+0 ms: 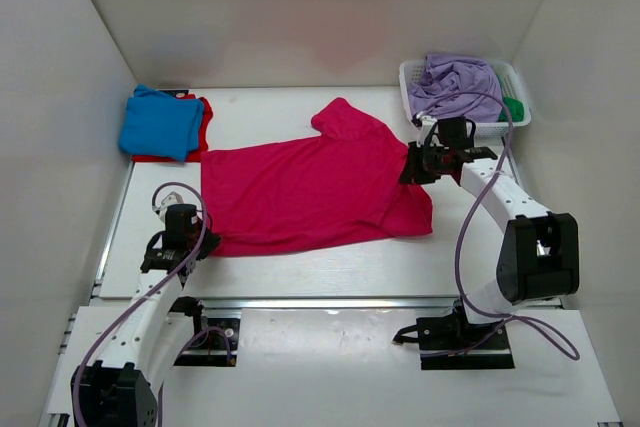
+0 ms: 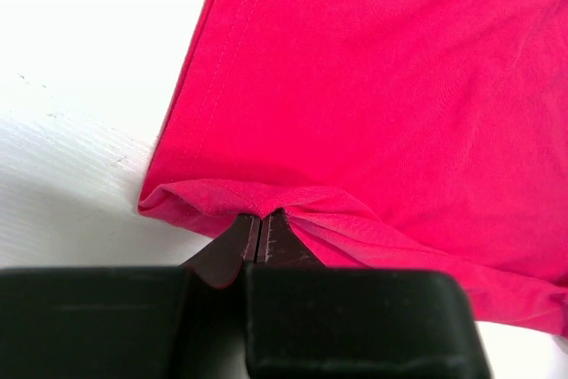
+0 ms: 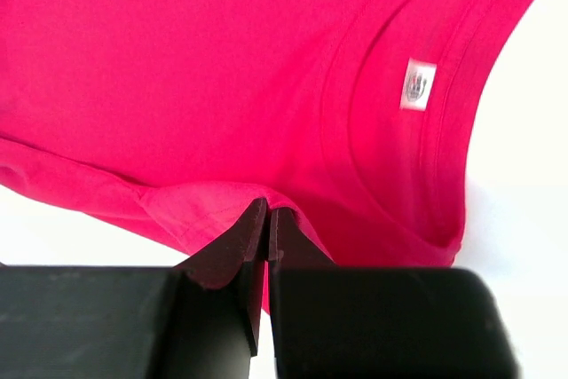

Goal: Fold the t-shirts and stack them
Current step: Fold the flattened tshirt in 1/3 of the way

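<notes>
One white label (image 3: pixel 419 84) is sewn to the inner face of the crimson-pink t-shirt (image 3: pixel 222 68), just inside its neck opening. The label carries a small grey printed mark. The mark is too small to read. No text, brand or number is legible.

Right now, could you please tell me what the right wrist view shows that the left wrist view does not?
Only the right wrist view shows the collar with its white label. Only the left wrist view shows the stitched hem and its bunched corner. Both show the crimson-pink t-shirt on the white table, pinched in shut jaws.
</notes>
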Controlling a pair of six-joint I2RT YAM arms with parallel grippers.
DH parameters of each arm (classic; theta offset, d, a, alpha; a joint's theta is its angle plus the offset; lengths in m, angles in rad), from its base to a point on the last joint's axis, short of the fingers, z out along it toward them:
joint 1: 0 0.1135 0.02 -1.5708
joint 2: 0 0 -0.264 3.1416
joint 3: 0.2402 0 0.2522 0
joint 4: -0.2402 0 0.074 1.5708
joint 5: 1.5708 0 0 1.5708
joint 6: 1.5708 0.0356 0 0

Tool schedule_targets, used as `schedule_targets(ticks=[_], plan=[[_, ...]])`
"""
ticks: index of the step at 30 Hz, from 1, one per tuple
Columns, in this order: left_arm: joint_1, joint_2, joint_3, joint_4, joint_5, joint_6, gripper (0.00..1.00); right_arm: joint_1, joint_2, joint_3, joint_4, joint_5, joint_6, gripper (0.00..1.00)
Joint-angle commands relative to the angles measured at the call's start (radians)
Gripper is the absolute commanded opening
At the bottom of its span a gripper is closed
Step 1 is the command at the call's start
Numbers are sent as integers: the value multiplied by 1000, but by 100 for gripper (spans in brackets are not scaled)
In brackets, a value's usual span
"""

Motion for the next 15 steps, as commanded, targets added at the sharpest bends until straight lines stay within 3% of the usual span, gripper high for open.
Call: schedule_targets(ticks=[1, 15], plan=[[6, -20, 10, -2, -34, 19, 0, 5, 11, 71, 37, -5, -19, 0], [14, -14, 16, 94, -1, 34, 0, 20, 94, 176, 35, -9, -51, 0]])
